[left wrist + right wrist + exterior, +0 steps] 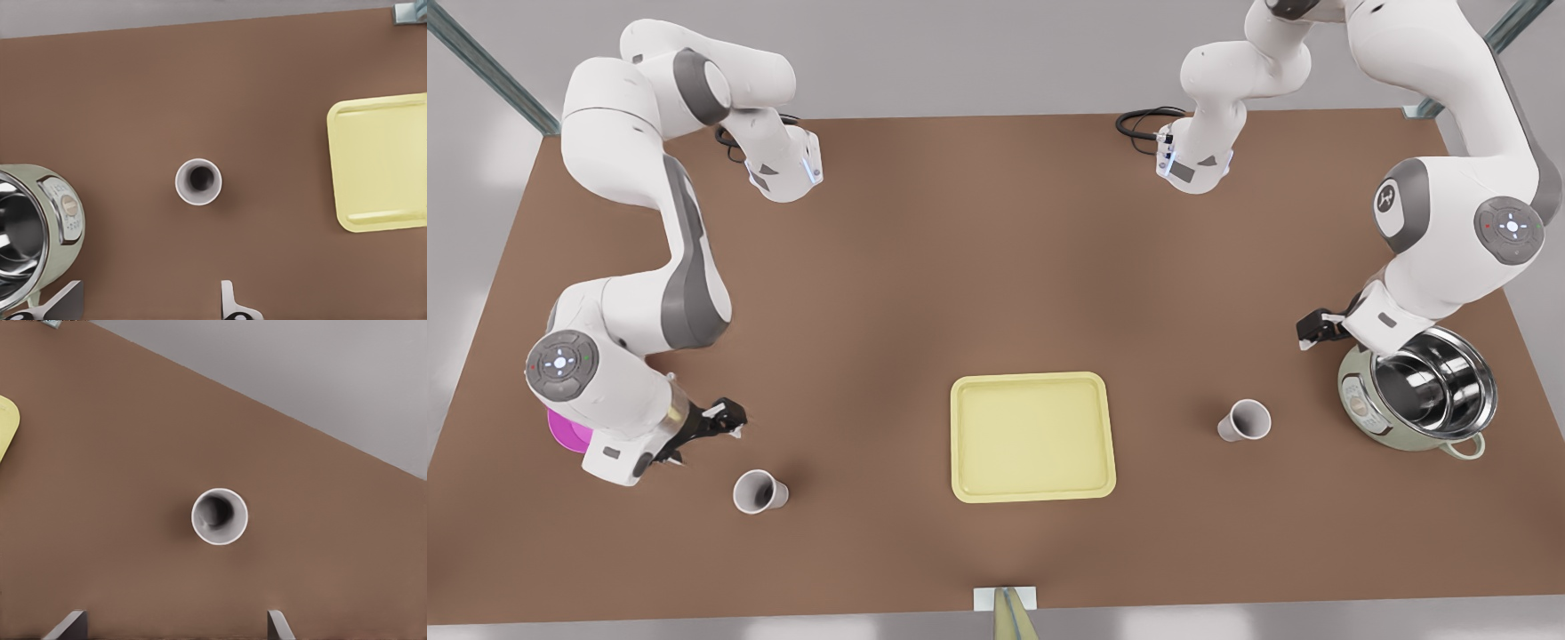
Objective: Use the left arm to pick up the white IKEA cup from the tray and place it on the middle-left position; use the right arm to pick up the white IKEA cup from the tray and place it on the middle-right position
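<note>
Yellow tray (pixel 1032 436) bare. Left cup (pixel 1245 420) and right cup (pixel 758 491) stood upright on worktop (pixel 996 267), either side of tray. Left hand (pixel 1319 329) spread, beside cooker (pixel 1356 396); right hand (pixel 713 425) spread, near right cup. Placement judged done: lift clear, don't clip cups.

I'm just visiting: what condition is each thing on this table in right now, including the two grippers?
Pale yellow rectangular tray: holds no cups.
White cup near the cooker: upright on the brown table, off the tray.
White cup near the magenta dish: upright on the table, off the tray.
Pale green cooker with steel pot: lidless.
Left gripper: open, holding nothing.
Right gripper: open, holding nothing.
</note>
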Motion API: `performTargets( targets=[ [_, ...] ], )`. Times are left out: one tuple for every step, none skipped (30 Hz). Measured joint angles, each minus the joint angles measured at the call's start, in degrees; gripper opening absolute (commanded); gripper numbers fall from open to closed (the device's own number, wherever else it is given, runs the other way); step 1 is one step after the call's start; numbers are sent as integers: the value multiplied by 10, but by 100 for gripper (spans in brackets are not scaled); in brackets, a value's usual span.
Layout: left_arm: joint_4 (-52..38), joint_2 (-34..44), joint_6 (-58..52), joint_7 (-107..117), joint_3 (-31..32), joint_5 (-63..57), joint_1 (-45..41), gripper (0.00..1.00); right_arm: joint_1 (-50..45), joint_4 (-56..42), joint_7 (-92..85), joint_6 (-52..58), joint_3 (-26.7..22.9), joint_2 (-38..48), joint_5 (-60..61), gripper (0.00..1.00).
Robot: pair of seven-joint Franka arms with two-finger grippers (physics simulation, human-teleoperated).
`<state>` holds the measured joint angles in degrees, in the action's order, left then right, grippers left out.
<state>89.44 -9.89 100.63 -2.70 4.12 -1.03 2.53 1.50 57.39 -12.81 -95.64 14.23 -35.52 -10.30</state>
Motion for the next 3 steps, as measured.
performTargets(
  targets=[
    [0, 0, 0, 1, 0, 0, 0, 100, 1, 0, 15, 11, 1, 8, 0, 100],
    [0, 0, 0, 2, 0, 1, 0, 100, 1, 0, 33, 21, 1, 13, -1, 100],
    [0, 0, 0, 3, 0, 1, 0, 100, 1, -1, 51, 29, 1, 16, -1, 100]
  ],
)
